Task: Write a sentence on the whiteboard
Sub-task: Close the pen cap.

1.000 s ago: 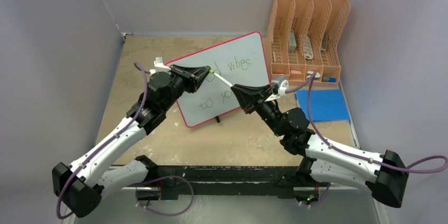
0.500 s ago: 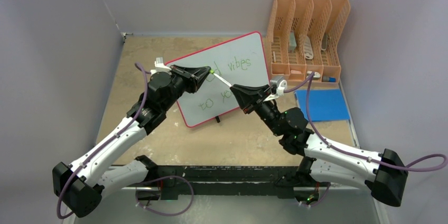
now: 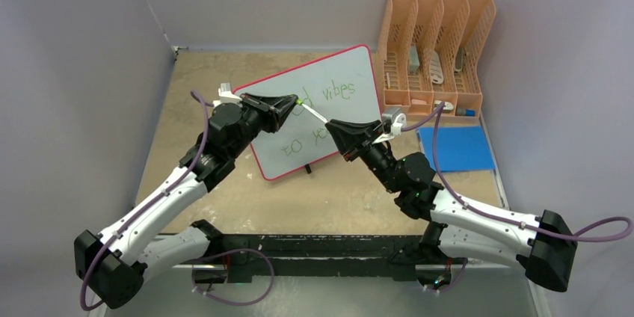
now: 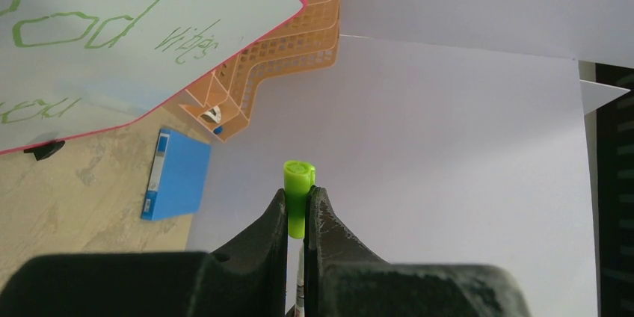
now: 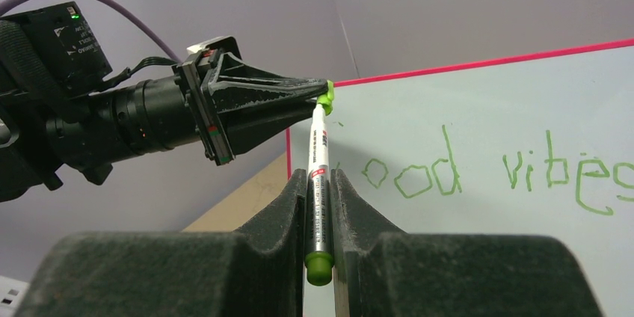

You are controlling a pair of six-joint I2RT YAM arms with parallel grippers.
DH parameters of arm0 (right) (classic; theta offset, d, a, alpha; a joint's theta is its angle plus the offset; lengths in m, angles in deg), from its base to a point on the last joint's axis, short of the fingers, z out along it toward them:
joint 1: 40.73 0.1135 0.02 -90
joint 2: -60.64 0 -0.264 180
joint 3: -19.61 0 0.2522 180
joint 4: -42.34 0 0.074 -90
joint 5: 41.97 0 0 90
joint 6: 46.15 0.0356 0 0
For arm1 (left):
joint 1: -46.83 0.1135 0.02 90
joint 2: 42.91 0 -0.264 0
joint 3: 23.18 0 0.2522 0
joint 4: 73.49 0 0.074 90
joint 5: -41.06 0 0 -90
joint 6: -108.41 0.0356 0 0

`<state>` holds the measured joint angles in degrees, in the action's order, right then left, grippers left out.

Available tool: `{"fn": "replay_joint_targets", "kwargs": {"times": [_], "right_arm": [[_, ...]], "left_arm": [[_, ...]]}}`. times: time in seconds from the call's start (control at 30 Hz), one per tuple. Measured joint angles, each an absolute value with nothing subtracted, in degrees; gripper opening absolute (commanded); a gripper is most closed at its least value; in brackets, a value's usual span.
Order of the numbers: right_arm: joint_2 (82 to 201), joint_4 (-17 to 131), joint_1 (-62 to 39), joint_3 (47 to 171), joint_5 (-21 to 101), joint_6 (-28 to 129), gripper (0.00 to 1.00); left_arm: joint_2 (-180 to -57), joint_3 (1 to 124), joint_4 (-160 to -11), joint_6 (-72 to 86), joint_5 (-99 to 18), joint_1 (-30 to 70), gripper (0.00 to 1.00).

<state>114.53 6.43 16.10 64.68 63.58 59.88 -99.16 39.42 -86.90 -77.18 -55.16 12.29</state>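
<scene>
Left pincer (image 3: 293, 99), right pincer (image 3: 330, 123) tip-to-tip on marker (image 5: 318, 145)

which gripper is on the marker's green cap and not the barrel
The left gripper: it pinches the green cap, while the right gripper clamps the white barrel.

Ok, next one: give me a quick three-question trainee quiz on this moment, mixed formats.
1. True or false: the whiteboard bears no writing.
2. The right gripper clamps the marker by its barrel. What grips its green cap? A) left gripper B) nothing C) both grippers
3. Fill in: the flat folder next to the orange rack is ____.
Key: 1 false; 2 A; 3 blue.
</scene>
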Motion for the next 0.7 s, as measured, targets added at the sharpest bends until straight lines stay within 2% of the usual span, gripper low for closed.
{"fn": "replay_joint_targets", "kwargs": {"times": [0.7], "right_arm": [[114.53, 6.49, 16.1, 64.68, 63.6, 59.88, 0.0]], "left_arm": [[-98.5, 39.42, -86.85, -78.12, -55.31, 12.29, 0.0]]}}
